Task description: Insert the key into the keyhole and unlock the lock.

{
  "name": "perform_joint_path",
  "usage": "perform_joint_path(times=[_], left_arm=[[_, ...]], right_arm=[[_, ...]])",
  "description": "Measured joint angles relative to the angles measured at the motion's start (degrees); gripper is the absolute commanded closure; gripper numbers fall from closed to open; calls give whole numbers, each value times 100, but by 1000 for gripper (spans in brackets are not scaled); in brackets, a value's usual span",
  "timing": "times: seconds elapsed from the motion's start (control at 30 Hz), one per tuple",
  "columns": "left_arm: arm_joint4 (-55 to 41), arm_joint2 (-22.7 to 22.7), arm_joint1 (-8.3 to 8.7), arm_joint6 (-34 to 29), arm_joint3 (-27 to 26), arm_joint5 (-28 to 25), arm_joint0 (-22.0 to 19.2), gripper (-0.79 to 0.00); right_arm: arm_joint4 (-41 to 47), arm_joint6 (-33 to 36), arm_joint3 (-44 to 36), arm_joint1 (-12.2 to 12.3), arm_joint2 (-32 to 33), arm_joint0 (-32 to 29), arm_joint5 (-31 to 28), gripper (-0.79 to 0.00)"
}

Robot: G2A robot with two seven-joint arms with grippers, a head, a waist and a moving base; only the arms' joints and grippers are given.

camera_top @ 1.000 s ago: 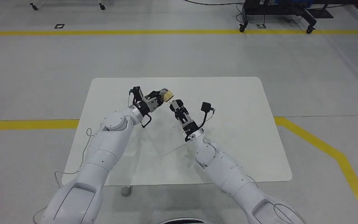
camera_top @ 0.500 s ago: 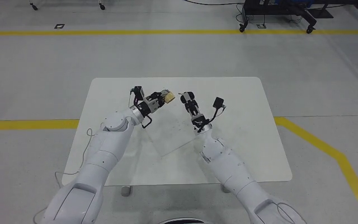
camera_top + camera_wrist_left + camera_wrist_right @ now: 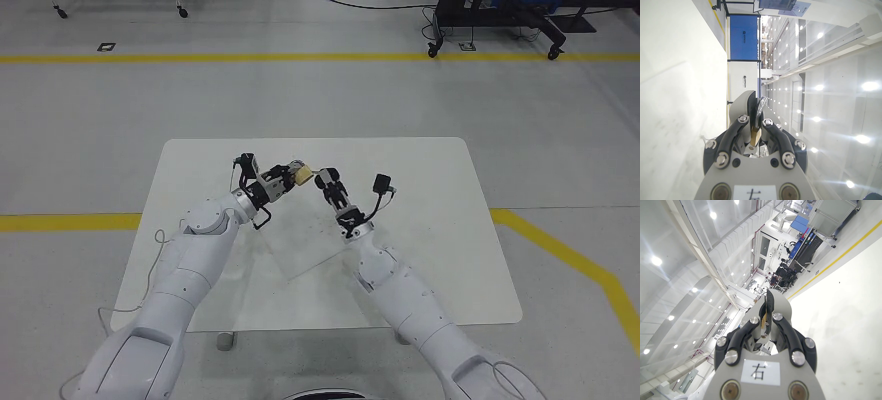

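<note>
Surroundings: white table (image 3: pixel 440 250) on a grey floor (image 3: pixel 320 100).
The table is rectangular with rounded corners. One yellow line (image 3: pixel 300 57) runs across the floor beyond the table's far edge. A second yellow line (image 3: pixel 60 222) meets the table on both sides and bends diagonally on one side. A black cart (image 3: pixel 500 20) stands past the far line. Two casters (image 3: pixel 60 12) sit near the opposite corner, and a small floor plate (image 3: pixel 106 46) lies just beside the far line. The left wrist view shows a blue panel (image 3: pixel 743 39) beyond the table end and rows of ceiling lights (image 3: pixel 868 86). The right wrist view shows dark chairs (image 3: pixel 785 274) and a grey cabinet (image 3: pixel 832 219) on wheels.
</note>
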Motion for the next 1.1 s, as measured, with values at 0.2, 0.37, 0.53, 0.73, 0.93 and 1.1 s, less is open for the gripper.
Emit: perform_joint_path(times=[0.2, 0.37, 0.53, 0.73, 0.93, 1.1], left_arm=[[8, -10, -8, 40, 6, 9, 1, 0], [-4, -26, -15, 76, 10, 2, 6, 0], [-7, -39, -20, 91, 10, -25, 12, 0], [-9, -70, -18, 72, -2, -42, 22, 0], [152, -66, -3, 80, -2, 92, 1, 0], [528, 32, 40, -10, -127, 965, -115, 0]], right_arm=[[194, 349, -6, -1, 39, -37, -72, 0], [943, 1346, -2, 17, 112, -33, 99, 0], [1623, 2233, -33, 48, 235, -14, 384, 0], [1576, 2194, -120, 93, 401, -71, 137, 0], [470, 1359, -394, 192, 658, -331, -807, 0], [-1446, 30, -776, 231, 733, -626, -993, 0]])
